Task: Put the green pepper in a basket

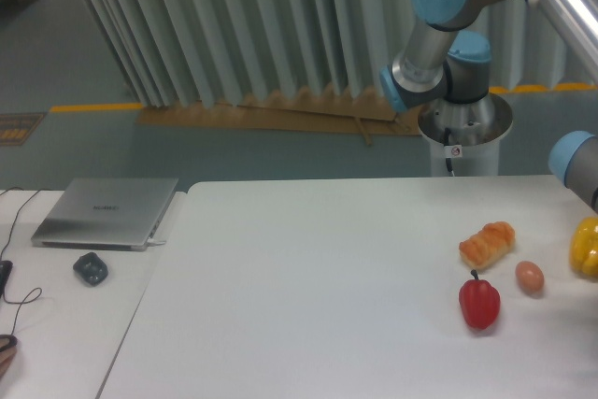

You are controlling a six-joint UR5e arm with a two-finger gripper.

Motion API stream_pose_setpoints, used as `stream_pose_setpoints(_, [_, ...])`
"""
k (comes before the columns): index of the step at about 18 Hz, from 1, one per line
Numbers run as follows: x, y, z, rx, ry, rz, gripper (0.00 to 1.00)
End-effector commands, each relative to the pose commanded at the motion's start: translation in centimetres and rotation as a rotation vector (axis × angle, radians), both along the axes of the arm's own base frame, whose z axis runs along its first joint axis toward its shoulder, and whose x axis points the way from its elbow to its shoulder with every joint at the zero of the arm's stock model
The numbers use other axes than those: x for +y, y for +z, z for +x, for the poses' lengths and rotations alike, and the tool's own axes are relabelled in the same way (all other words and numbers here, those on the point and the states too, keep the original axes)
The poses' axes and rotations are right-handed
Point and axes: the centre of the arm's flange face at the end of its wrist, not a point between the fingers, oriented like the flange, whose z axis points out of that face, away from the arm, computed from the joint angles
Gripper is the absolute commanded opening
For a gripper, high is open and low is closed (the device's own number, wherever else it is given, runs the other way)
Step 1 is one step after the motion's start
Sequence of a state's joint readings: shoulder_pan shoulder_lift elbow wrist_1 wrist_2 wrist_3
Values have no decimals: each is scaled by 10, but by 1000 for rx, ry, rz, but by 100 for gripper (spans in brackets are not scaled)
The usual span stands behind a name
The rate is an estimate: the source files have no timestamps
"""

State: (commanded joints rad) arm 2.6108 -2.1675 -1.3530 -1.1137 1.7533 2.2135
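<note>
The green pepper and the basket are out of view. Only the arm's upper links (439,53) and a blue joint (575,158) at the right edge show; the gripper itself lies beyond the frame. On the white table (308,268) at the right sit a red pepper (479,302), a yellow pepper (586,247) cut by the frame edge, an orange bread roll (487,243) and a brown egg (530,276).
A closed silver laptop (106,213) and a dark mouse (91,269) rest on the left table, with cables (11,292) at the far left. The robot's base pedestal (464,128) stands behind the table's back edge.
</note>
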Motion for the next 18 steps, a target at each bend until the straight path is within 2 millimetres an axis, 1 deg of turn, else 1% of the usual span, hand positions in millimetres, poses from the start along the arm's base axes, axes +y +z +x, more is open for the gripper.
stream_pose_setpoints(9, [0, -2, 0, -3, -7, -4, 98])
stream_pose_setpoints(12, [0, -4, 0, -2, -6, -7, 96])
stream_pose_setpoints(13, [0, -5, -1, -2, -6, -7, 89])
stream_pose_setpoints(15, [-1, -5, -1, -2, -3, -7, 85])
stream_pose_setpoints(17, [-1, -6, -1, -4, -3, -10, 77])
stream_pose_setpoints(18, [-1, -5, -1, -3, -2, -11, 75])
